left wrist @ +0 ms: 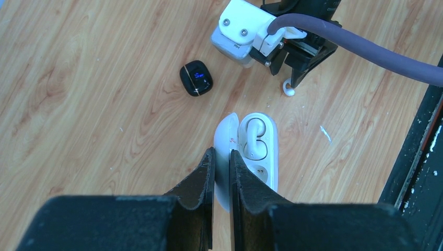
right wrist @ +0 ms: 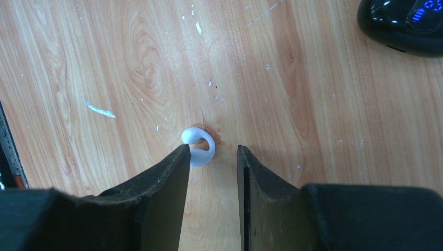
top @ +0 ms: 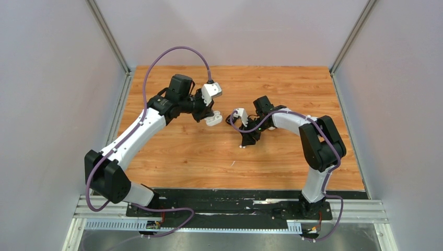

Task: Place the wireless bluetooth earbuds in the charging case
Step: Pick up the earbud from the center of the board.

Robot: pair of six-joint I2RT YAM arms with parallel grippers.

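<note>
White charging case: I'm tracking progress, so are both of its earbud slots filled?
No, only one white earbud sits in the white charging case; its other slot is bare.

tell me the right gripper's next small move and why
Probably nudge the right gripper sideways to centre on the white earbud before closing. Its jaws are open, but the earbud sits against one finger rather than mid-gap. The left gripper holds the white charging case open, one slot free.
</note>
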